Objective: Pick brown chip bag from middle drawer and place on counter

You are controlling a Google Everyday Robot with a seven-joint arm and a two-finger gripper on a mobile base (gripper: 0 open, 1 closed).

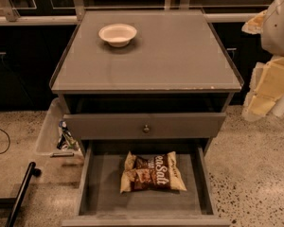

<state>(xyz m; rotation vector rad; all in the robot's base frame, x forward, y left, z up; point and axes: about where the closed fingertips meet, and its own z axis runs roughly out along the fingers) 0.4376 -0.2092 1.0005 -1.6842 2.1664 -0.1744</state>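
The brown chip bag point(153, 172) lies flat in the open middle drawer point(99, 193), a little right of its middle, with the white "Sea Salt" script facing up. The drawer is pulled out toward me, below a shut drawer front with a small round knob point(146, 128). The counter point(180, 51) is the flat grey cabinet top above. My gripper point(267, 86) hangs at the right edge of the view, beside the cabinet's right side above counter height. It is well away from the bag and holds nothing.
A white bowl point(117, 34) stands on the counter's far left. A clear plastic bin point(49, 129) with small items sits on the floor left of the cabinet. A black pole point(21, 190) lies at the lower left. The floor is speckled.
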